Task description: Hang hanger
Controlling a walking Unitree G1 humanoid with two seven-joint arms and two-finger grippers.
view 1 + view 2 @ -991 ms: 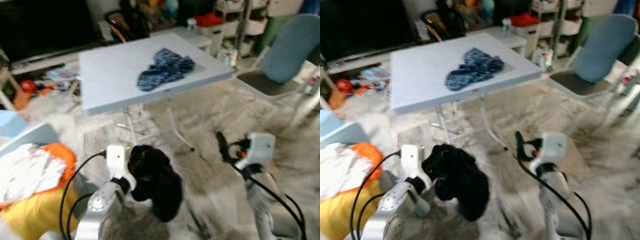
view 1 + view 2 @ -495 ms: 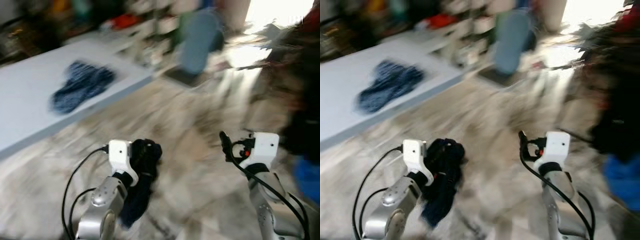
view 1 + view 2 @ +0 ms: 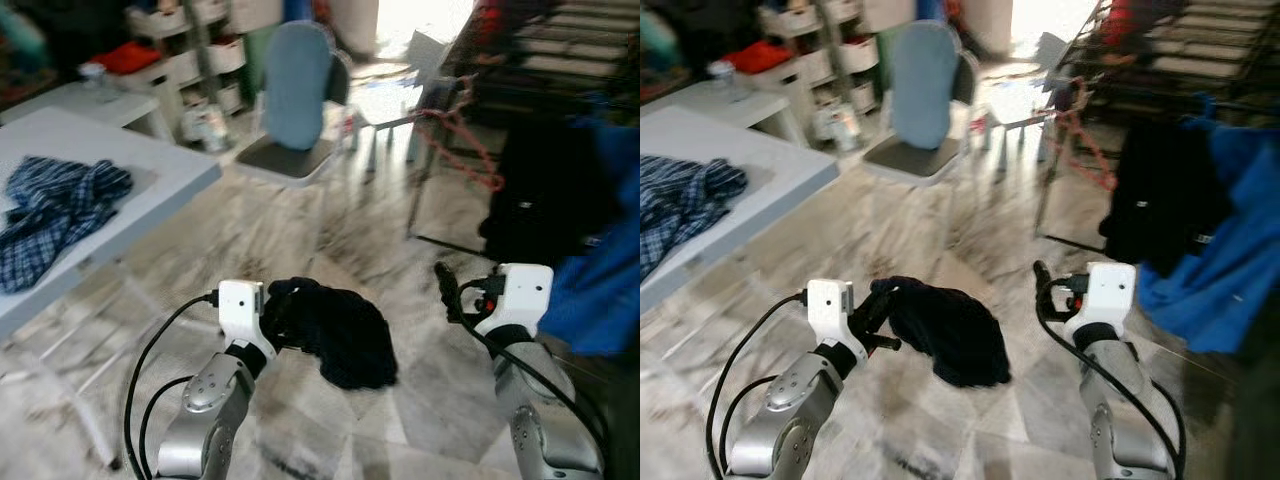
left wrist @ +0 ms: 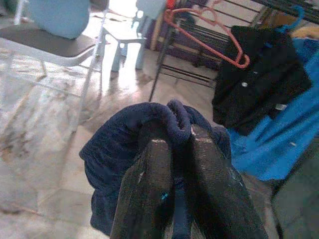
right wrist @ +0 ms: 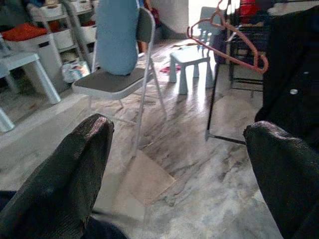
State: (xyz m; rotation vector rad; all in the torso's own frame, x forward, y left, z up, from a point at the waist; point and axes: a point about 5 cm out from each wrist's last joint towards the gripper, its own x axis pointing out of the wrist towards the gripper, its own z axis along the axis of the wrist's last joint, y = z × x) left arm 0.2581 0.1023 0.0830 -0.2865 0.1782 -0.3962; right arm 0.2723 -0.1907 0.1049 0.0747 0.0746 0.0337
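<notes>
Underfoot, a grey marbled tile floor (image 3: pixel 300 230) is seen across the room. A dark metal clothes rack (image 3: pixel 1160 60) is placed at the right, with a black button shirt (image 3: pixel 1165 200) and a blue garment (image 3: pixel 1215 270) hung on it; a pink hanger (image 4: pixel 212 35) is hooked on the rack's end, bare of clothing. A white folding table (image 3: pixel 150 170) is set at the left, and a blue plaid shirt (image 3: pixel 50 215) is crumpled on its top. A blue-backed folding chair (image 3: pixel 295 110) is parked beyond the table, a small white stool (image 5: pixel 192 64) is near the rack, and shelving with white bins (image 3: pixel 190 60) is lined along the back wall. Both silver arms are raised forward at about the same height, well above the floor. The left gripper (image 4: pixel 174 149) is clamped on a dark navy garment (image 3: pixel 335 330), a fold of which is pinched between the two black fingers (image 4: pixel 149 189) while the rest is draped out to the right, off the floor. The right gripper (image 5: pixel 179 159) is held with its fingers (image 5: pixel 70 179) spread wide, nothing between them, pointed toward the chair and the rack's foot.
</notes>
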